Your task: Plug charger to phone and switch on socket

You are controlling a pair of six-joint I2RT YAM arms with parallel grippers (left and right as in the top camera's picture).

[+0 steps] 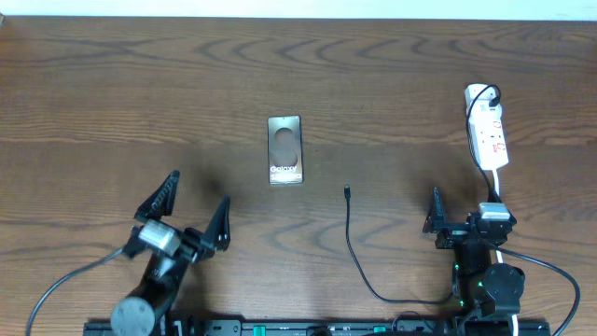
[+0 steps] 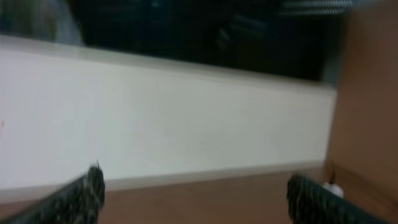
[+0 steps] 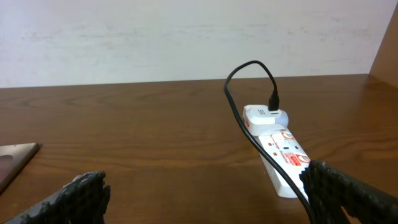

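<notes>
The grey-bronze phone (image 1: 284, 149) lies flat at the table's middle, "Galaxy" lettering up; its corner shows in the right wrist view (image 3: 13, 158). The black charger cable (image 1: 353, 245) lies loose on the wood, its plug tip (image 1: 346, 192) right of the phone and apart from it. The cable's other end is plugged into the far end of the white socket strip (image 1: 488, 131), also in the right wrist view (image 3: 278, 151). My left gripper (image 1: 193, 213) (image 2: 196, 202) is open and empty, front left. My right gripper (image 1: 464, 219) (image 3: 205, 199) is open and empty, just short of the strip.
The strip's white cord (image 1: 536, 266) runs back past the right arm. A white wall (image 3: 186, 37) stands behind the table's far edge. The left wrist view is blurred and shows mostly wall and wood.
</notes>
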